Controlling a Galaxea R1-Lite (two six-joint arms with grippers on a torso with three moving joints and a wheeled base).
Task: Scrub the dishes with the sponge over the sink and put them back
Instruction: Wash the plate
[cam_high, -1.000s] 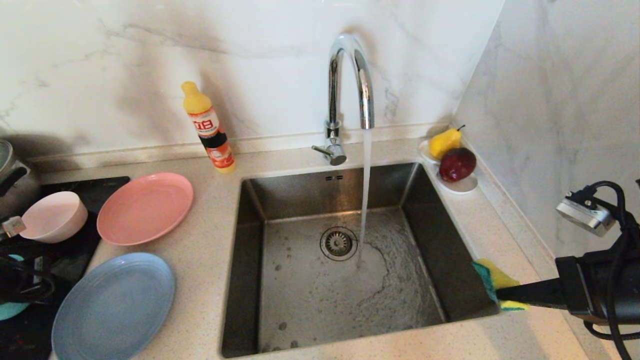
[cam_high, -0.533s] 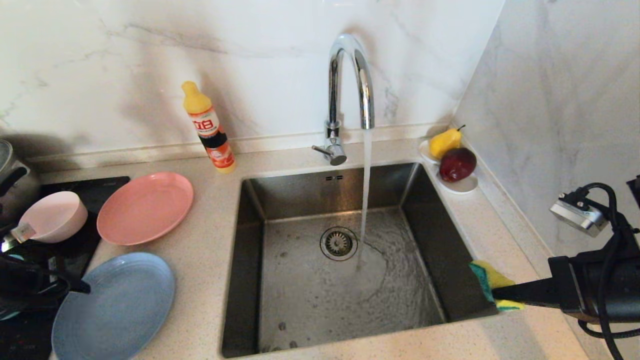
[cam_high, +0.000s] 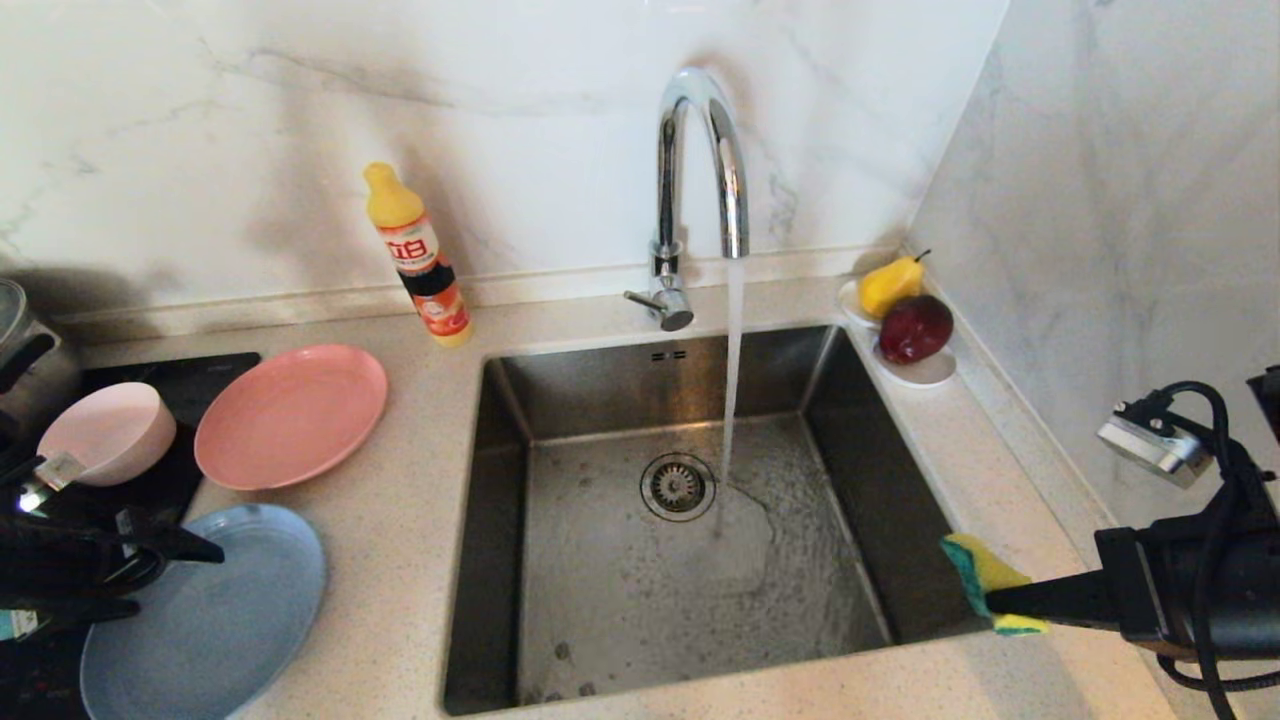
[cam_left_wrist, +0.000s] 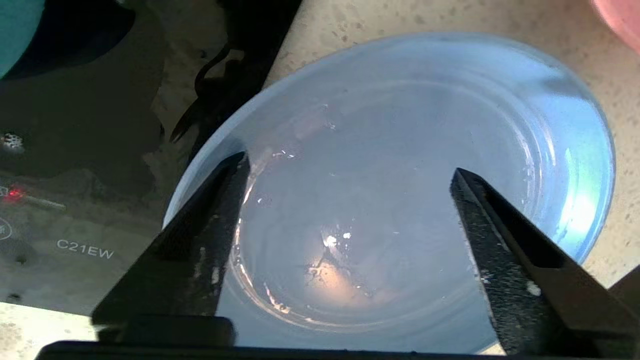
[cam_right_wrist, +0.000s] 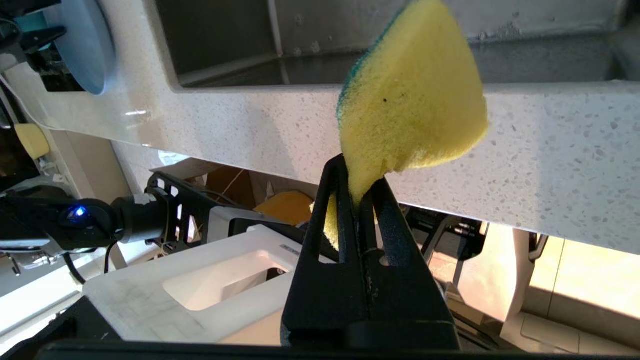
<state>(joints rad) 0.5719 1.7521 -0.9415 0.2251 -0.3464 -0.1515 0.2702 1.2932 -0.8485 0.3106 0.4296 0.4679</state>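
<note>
Light blue plate (cam_high: 215, 620) is seen lying flat on the counter left of the sink (cam_high: 680, 520), directly below the left gripper (cam_left_wrist: 345, 200), whose fingers are spread wide with nothing between them. It is clearly the nearer arm. The sponge (cam_right_wrist: 415, 105) is kept pinched by the right gripper (cam_right_wrist: 361, 192) at the sink's right rim, well apart.

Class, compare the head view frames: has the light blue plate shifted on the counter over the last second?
Yes. The light blue plate has slid left, away from the sink, so more bare counter shows between them. The left gripper is open over its left edge.
</note>
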